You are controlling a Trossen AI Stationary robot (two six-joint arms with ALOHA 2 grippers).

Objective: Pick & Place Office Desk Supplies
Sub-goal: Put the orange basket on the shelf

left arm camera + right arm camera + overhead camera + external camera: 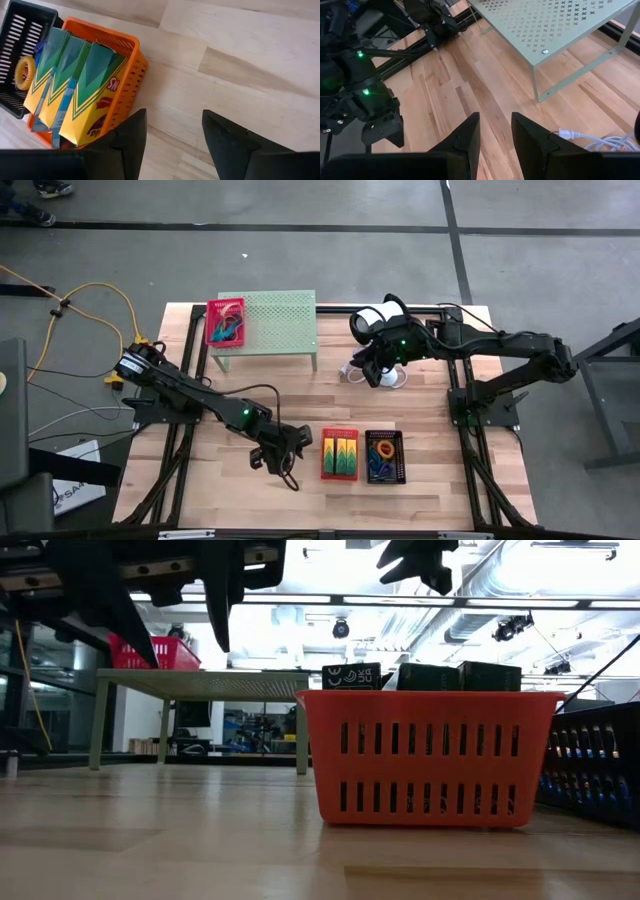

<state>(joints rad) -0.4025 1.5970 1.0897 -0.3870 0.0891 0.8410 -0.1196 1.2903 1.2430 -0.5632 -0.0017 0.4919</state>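
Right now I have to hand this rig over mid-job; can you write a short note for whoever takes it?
Left gripper: open, empty, over bare table just left of the red basket.
Right gripper: fingers apart, empty, near the white device, past the green stand.
Done: green packs stand in the red basket; bands lie in the black basket.
Left: the pink basket on the stand has coloured loops in it; whether they need moving is unclear.

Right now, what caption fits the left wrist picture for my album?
Open left end effector hovers beside the red basket holding three green packs.
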